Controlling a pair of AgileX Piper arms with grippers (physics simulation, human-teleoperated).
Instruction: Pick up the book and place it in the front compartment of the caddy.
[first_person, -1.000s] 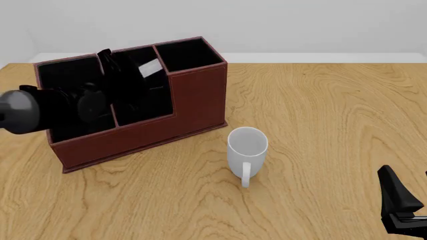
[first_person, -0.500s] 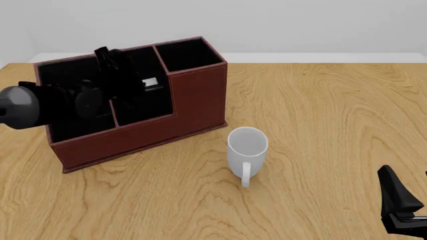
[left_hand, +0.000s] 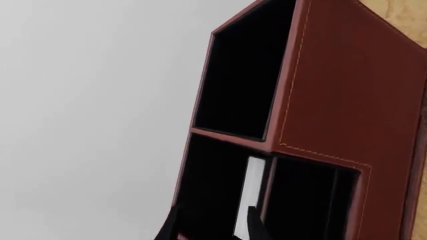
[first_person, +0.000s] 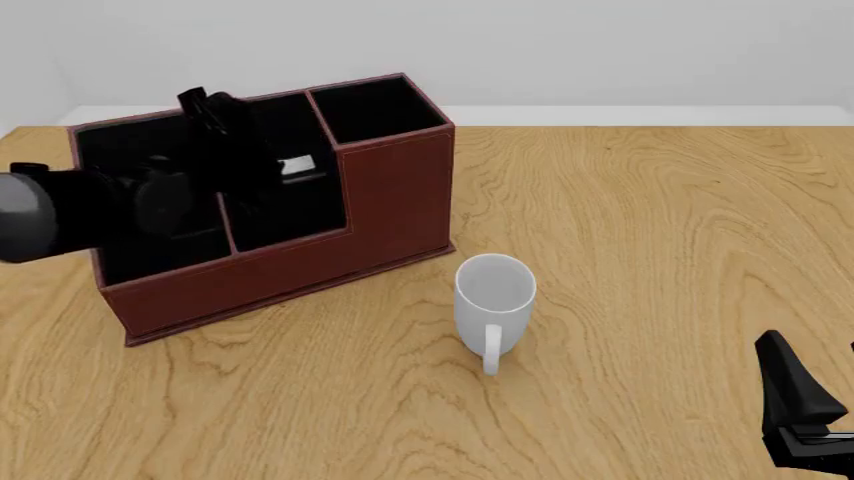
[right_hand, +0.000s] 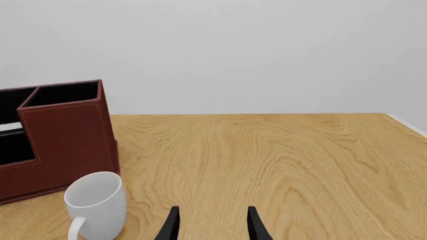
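The reddish-brown caddy stands at the left of the table. The book rests inside it, in the low slot beside the tall right compartment; only a strip of its white page edge shows. In the left wrist view that white edge of the book stands against a divider of the caddy. My left gripper hovers above the caddy's middle, and its fingers are open and apart from the book. My right gripper stays at the near right, open and empty.
A white mug stands upright just in front of the caddy's right end, handle toward me; the right wrist view shows the mug and the caddy too. A pale wall lies beyond the table's far edge.
The book dropped a little further down into the slot and is no longer held. My left gripper has since risen and drawn back to the left. The right arm has not moved.
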